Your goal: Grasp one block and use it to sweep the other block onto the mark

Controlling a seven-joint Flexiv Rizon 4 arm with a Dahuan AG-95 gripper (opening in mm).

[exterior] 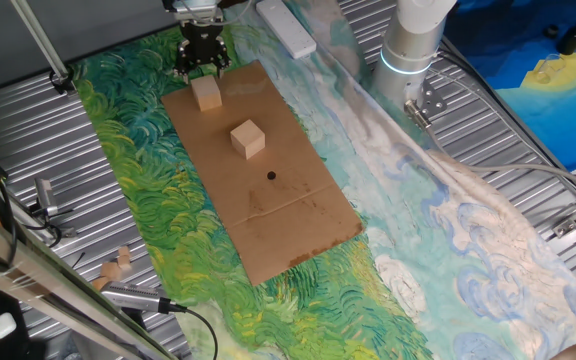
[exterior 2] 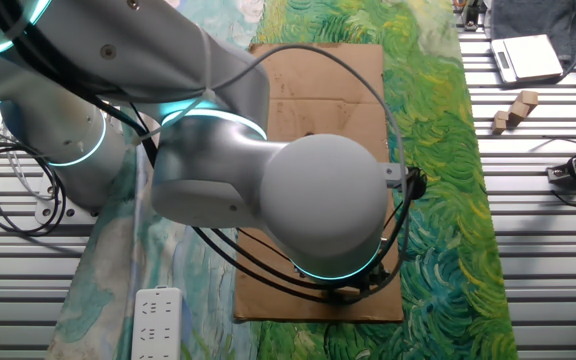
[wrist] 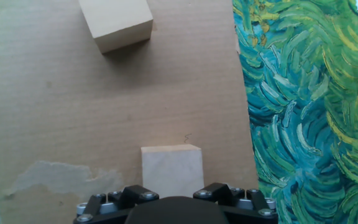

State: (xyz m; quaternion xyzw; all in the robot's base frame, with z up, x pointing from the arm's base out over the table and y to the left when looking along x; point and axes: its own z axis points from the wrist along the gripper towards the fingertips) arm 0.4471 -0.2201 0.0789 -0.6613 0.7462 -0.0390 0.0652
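Note:
Two plain wooden cubes sit on a brown cardboard sheet (exterior: pixel 268 215). The near cube (exterior: pixel 207 93) lies at the sheet's far end, directly under my gripper (exterior: pixel 203 67). The gripper hangs just above it with its fingers spread and nothing between them. In the hand view this cube (wrist: pixel 171 169) sits centred just ahead of the hand, and the fingertips do not show. The other cube (exterior: pixel 248 138) lies further along the sheet and shows at the top of the hand view (wrist: pixel 115 22). The mark (exterior: pixel 271 176), a tiny black dot, lies beyond that cube. It is out of the hand view.
A green and blue painted cloth (exterior: pixel 148 200) covers the table around the cardboard. A white power strip (exterior: pixel 286 27) lies near the arm's base (exterior: pixel 413 45). Small wooden pieces (exterior: pixel 116 266) lie at the left edge. In the other fixed view the arm (exterior 2: pixel 268 190) hides most of the sheet.

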